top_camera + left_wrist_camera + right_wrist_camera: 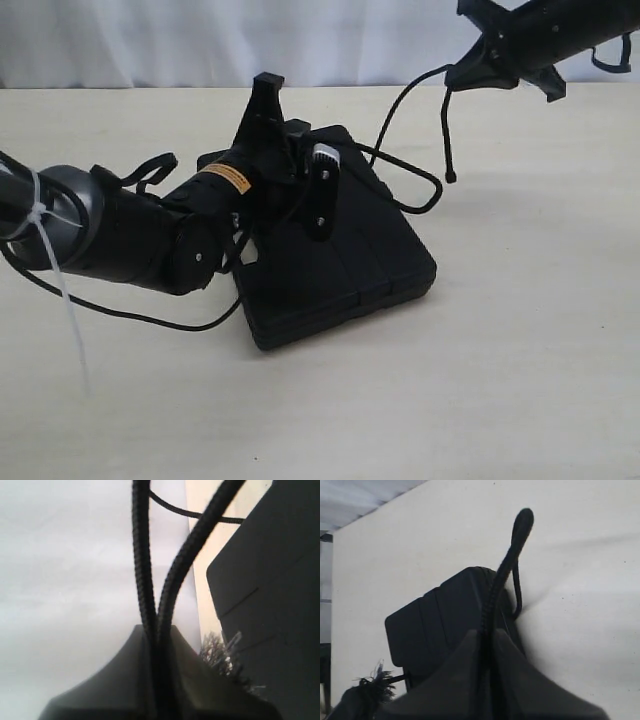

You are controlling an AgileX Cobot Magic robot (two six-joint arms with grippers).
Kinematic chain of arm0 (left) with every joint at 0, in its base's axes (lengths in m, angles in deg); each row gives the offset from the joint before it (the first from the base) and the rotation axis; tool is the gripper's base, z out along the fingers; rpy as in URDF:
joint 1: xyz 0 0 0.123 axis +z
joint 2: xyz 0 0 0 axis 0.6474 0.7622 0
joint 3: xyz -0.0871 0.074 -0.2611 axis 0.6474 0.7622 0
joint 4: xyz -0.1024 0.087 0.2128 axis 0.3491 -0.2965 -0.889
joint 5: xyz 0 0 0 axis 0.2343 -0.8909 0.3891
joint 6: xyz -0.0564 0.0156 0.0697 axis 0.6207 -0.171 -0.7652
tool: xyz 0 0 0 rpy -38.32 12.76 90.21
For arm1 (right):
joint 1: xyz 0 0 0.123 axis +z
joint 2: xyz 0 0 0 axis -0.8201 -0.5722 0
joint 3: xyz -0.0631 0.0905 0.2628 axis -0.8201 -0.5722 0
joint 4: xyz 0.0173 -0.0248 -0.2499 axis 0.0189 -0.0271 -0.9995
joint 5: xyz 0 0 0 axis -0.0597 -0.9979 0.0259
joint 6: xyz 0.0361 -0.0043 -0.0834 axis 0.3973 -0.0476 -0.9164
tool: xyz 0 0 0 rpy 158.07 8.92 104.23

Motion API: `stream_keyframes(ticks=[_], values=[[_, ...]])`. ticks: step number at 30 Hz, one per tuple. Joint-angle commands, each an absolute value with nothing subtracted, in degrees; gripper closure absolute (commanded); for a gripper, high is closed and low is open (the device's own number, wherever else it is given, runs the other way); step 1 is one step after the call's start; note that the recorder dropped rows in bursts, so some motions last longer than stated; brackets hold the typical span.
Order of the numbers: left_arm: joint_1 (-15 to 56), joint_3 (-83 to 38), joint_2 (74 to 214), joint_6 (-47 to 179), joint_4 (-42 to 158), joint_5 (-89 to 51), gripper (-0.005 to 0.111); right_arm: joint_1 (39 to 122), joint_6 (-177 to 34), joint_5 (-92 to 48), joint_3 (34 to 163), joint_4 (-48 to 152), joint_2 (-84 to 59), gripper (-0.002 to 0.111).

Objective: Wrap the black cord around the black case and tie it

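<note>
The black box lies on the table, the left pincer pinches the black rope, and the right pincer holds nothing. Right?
No. The right pincer is shut on the thin black braided cord, its blunt tip poking out past it; the right wrist view shows that. The flat matte black plastic case does lie on the pale table, and the left pincer does pinch the cord.

Finding: one orange-yellow label stands on the wrist housing of the left arm, just behind the left fingers. Its dark print is too small to read. No other text, brand, number or sign is legible in any view.
</note>
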State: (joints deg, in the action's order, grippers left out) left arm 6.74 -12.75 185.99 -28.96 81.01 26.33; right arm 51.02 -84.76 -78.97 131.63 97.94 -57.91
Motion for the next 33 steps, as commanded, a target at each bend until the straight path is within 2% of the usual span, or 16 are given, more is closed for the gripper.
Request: stream_keyframes(ticks=[1, 8, 16, 22, 33], values=[[6.31, -12.69, 185.66, -26.35, 76.75, 30.75, 0.107, 50.38, -87.74, -82.14, 132.18, 103.13, -57.74, 0.104], [6.31, -12.69, 185.75, -25.29, 75.86, 33.78, 0.107, 53.27, -91.29, -90.02, 132.18, 111.87, -57.74, 0.104], [6.31, -12.69, 191.57, -24.79, 72.45, 47.4, 0.107, 53.27, -91.53, -92.33, 132.07, 111.83, -57.74, 0.104], [6.79, -12.69, 192.73, -24.06, 72.25, 47.99, 0.107, 53.27, -89.36, -92.33, 131.8, 103.79, -57.74, 0.104], [9.23, -13.02, 192.73, -19.78, 71.92, 47.31, 0.107, 53.27, -96.85, -92.33, 126.16, 103.24, -57.74, 0.104]])
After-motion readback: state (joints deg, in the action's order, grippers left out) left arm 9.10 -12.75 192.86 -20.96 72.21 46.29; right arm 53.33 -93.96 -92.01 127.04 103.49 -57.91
